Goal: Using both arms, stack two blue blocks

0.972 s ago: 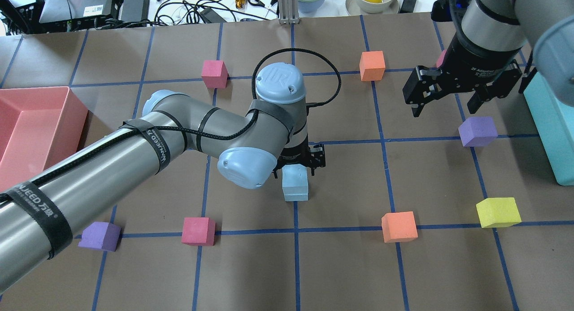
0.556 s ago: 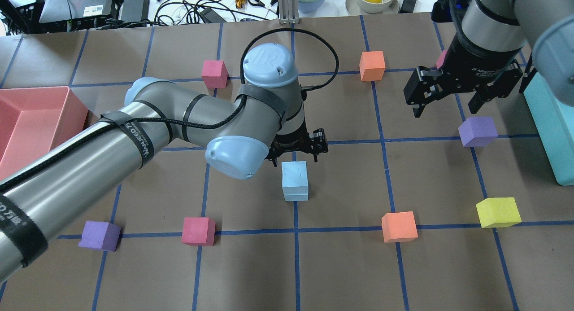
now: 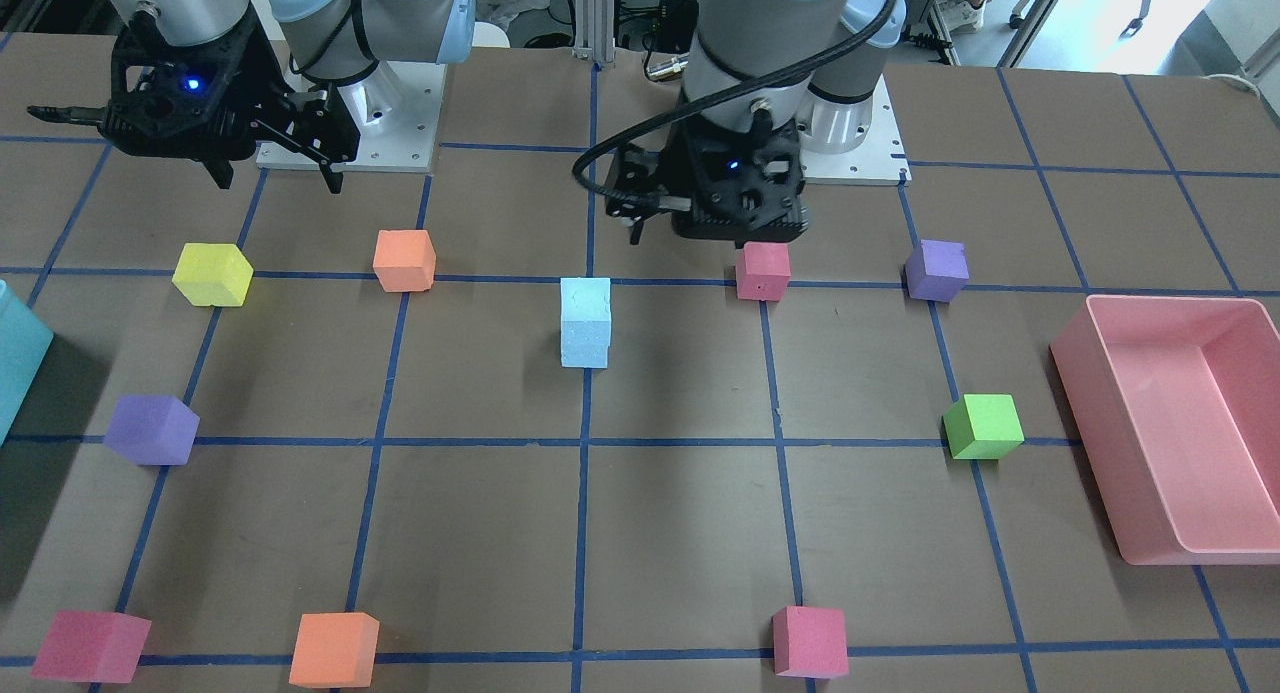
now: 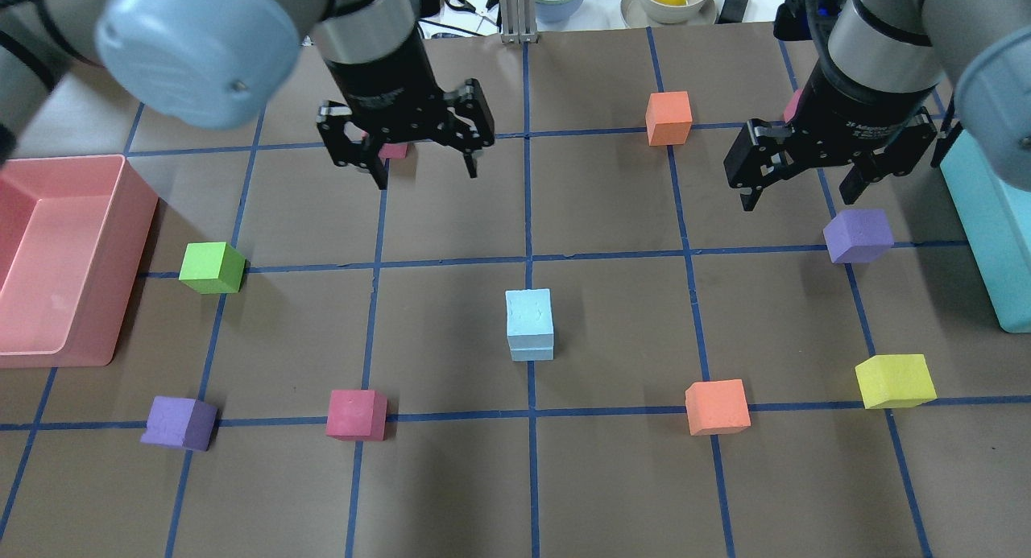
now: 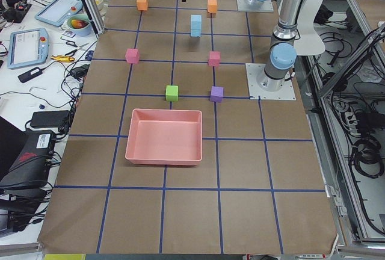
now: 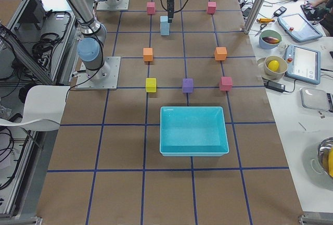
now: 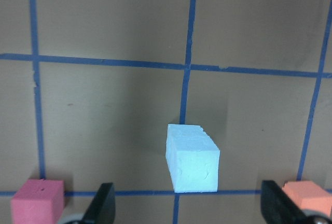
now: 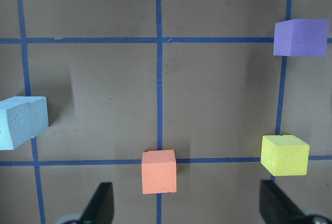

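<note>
The two blue blocks stand stacked, one [image 3: 585,301] on top of the other [image 3: 585,351], near the table's middle. The stack also shows in the overhead view [image 4: 529,324] and the left wrist view [image 7: 192,157], and at the left edge of the right wrist view [image 8: 21,121]. My left gripper [image 4: 424,171] is open and empty, raised well clear of the stack a little to its left. My right gripper [image 4: 797,197] is open and empty, raised at the far right, near a purple cube [image 4: 859,235].
A pink bin [image 4: 129,220] sits at the left edge and a teal bin [image 4: 991,236] at the right. Loose cubes lie around the stack: green [image 4: 211,267], purple [image 4: 179,423], red-pink [image 4: 356,414], orange [image 4: 716,407], yellow [image 4: 894,380] and a far orange one [image 4: 668,117].
My left arm has lifted off the stack and moved a little to the left, leaving the upper blue block resting on the lower one. The right arm has not moved.
</note>
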### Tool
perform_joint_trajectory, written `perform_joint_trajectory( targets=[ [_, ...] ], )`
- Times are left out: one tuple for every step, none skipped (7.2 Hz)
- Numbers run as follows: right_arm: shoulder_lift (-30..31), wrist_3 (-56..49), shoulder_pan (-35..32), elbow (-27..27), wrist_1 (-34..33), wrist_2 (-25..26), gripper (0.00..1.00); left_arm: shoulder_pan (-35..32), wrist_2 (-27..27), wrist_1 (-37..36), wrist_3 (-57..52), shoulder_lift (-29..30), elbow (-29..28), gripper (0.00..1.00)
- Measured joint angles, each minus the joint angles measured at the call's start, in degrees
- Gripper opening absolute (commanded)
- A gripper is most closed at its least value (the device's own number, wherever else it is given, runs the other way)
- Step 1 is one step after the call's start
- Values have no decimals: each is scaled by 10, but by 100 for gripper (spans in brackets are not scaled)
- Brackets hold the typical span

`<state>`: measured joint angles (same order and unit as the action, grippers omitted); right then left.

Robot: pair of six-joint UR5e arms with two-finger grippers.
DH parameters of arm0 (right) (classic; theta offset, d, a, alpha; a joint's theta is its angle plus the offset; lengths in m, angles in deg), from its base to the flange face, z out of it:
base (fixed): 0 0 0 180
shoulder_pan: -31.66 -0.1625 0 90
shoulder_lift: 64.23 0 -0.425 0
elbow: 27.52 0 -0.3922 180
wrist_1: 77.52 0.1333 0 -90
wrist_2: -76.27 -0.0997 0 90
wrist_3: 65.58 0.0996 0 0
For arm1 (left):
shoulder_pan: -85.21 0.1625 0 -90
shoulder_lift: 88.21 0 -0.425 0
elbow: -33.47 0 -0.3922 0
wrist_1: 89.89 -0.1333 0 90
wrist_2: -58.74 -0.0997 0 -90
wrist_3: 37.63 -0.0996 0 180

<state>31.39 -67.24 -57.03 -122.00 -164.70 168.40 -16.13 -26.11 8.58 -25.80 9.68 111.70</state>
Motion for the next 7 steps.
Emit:
perform_joint_trajectory(
  targets=[
    [0, 0, 0, 0, 0, -1, 100, 29, -8, 28, -43, -18, -5, 100],
    [-1, 1, -1, 0, 0, -1, 100, 47, -13, 5, -65, -35, 10, 100],
    [-2, 1, -1, 0, 0, -1, 100, 56, -21, -54, -75, -46, 38, 100],
    [-2, 1, 0, 0, 0, -1, 100, 61, -32, -104, -79, -52, 62, 100],
    [-2, 1, 0, 0, 0, 0, 100, 64, -38, -117, -82, -57, 73, 100],
    [-2, 1, 0, 0, 0, -1, 100, 68, -45, -103, -83, -59, 72, 100],
    [-2, 1, -1, -1, 0, -1, 100, 71, -53, -85, -84, -60, 68, 100]
  ],
)
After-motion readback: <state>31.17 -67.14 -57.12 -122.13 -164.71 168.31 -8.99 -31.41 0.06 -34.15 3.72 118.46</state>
